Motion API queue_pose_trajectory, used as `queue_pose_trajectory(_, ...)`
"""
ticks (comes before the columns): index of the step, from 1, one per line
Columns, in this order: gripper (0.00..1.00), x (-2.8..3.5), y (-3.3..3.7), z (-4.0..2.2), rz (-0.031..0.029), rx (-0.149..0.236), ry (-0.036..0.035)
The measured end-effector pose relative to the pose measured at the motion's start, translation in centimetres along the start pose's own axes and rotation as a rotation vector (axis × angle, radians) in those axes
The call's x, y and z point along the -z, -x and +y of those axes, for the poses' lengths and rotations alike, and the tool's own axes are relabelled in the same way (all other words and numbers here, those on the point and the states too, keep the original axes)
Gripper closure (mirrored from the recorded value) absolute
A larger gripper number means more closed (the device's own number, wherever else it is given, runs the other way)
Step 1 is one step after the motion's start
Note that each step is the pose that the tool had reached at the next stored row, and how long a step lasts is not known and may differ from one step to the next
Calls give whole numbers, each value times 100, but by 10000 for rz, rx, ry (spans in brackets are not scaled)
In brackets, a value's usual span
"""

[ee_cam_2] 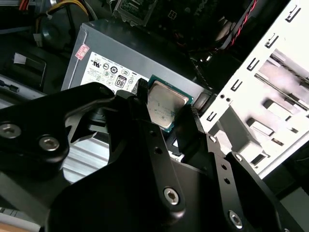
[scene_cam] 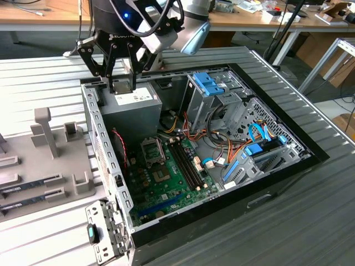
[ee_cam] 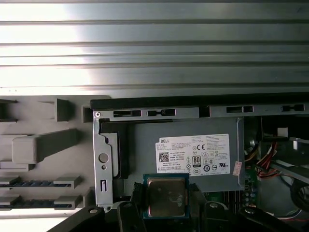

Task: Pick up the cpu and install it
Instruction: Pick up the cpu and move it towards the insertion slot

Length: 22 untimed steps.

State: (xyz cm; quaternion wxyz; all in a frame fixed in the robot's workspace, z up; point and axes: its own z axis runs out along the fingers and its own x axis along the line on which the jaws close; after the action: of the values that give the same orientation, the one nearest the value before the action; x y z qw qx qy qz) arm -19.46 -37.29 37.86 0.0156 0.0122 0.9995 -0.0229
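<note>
The cpu (ee_cam: 167, 195) is a small square chip with a silvery top and a green rim. My gripper (ee_cam: 167, 199) is shut on it, one black finger on each side. In the second wrist view the cpu (ee_cam_2: 166, 103) sits tilted between the fingertips (ee_cam_2: 140, 92) of the gripper (ee_cam_2: 166, 107). In the exterior view the gripper (scene_cam: 122, 84) hangs over the grey power-supply box (scene_cam: 136, 108) at the back corner of the open computer case. The empty socket (scene_cam: 152, 148) lies on the green motherboard (scene_cam: 166, 185), lower in the case and nearer the camera.
Dark memory slots (scene_cam: 186, 163) run beside the socket. Drive cages (scene_cam: 219, 97) and loose cables (scene_cam: 222, 149) fill the exterior view's right side of the case. A grey fixture tray (scene_cam: 47, 160) holding memory sticks lies outside the case wall (scene_cam: 102, 149).
</note>
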Motion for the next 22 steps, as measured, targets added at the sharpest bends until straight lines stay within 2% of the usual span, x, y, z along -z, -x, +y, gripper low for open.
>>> queue_pose_trajectory(22,53,-8,171,4,1,0,0)
